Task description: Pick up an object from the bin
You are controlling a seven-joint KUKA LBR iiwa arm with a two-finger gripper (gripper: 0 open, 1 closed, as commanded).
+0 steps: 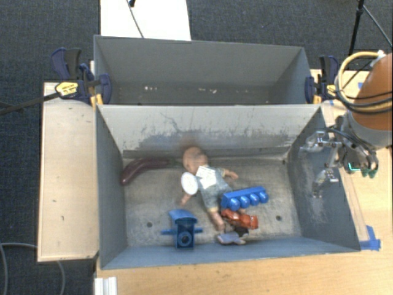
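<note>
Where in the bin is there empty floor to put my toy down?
Bare floor lies at the left front, between the brown curved piece and the blue toy, and at the right, between the blue block and the wall below the claw. It is crowded in the middle, round the doll and the orange toy.

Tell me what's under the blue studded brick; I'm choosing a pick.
An orange-brown toy pokes out from beneath the blue brick; how far it runs underneath is covered.

From here I see the arm cut off by the right edge. The blue brick covers part of the doll, and I cannot make out what the red-brown thing beside it is.
</note>
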